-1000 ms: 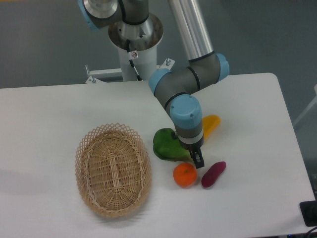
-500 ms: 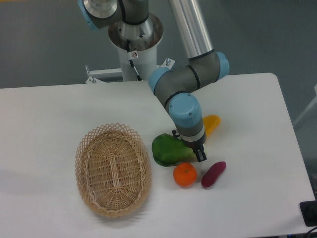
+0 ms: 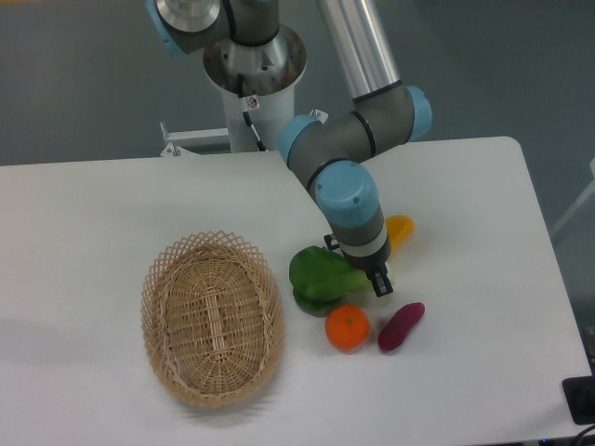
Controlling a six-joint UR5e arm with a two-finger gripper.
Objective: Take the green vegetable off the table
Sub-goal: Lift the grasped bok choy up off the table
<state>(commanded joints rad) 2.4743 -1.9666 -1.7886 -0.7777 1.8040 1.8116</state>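
We are raising the bok choy [image 3: 321, 272] off the table [image 3: 465, 186]: it is sitting higher than a second ago, a shadow showing beneath it. Our gripper [image 3: 370, 277] is staying clamped on its stem, above the orange [image 3: 347, 327].

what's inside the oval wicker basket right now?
The oval wicker basket shows only its bare woven floor; nothing lies in it. The near wall's inner side is out of sight.

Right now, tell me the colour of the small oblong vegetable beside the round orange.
Purple sweet potato, clearest in the fixed camera view.
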